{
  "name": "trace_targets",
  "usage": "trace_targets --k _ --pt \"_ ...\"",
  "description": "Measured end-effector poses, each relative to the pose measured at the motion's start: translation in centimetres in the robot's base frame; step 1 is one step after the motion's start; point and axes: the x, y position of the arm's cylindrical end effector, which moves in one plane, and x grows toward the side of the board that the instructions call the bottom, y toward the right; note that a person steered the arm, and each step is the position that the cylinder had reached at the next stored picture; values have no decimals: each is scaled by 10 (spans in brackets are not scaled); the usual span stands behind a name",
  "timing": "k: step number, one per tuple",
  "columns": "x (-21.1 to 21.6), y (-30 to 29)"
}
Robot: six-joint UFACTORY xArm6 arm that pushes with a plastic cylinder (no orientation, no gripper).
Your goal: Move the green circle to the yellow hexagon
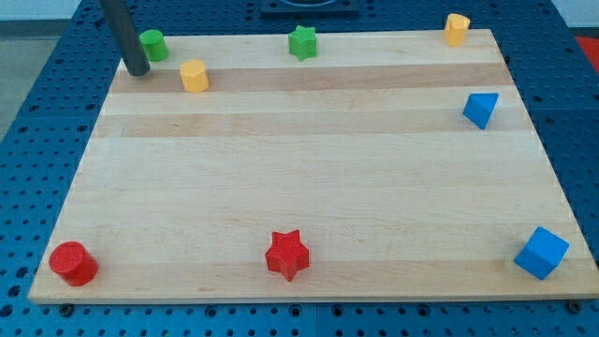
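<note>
Eight small blocks sit on the wooden board (pixel 309 187), a pale panel of glued planks with visible grain, lying on a blue perforated table (pixel 37 140). No container is anywhere on it; everything rests flat on the bare wood. The arm has no pincer, so there is nothing to be wide, narrow or holding: it ends in a plain dark rod, and my tip (pixel 138 71) is down near the board's top-left corner.

Just to the right of the tip and a touch higher in the view stands the green circle (pixel 153 45), a short smooth cylinder, close beside the rod though I cannot tell if they touch. The yellow hexagon (pixel 194 76) is a little further to the tip's right, near the green circle but apart from it.

Further right along the top edge sits a green star (pixel 302 42), and far right at the corner another yellow block (pixel 457 28), its shape unclear. A blue triangular block (pixel 481 109) lies far right. Well below the tip is a red cylinder (pixel 73 263); a red star (pixel 286 255) and a blue cube (pixel 541 252) line the bottom edge.
</note>
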Motion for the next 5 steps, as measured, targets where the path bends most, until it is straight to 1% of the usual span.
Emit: trace_targets --k 2,3,4,5 --pt "-30 -30" --pt "-44 -30" --pt "-68 -15" --pt "-77 -5"
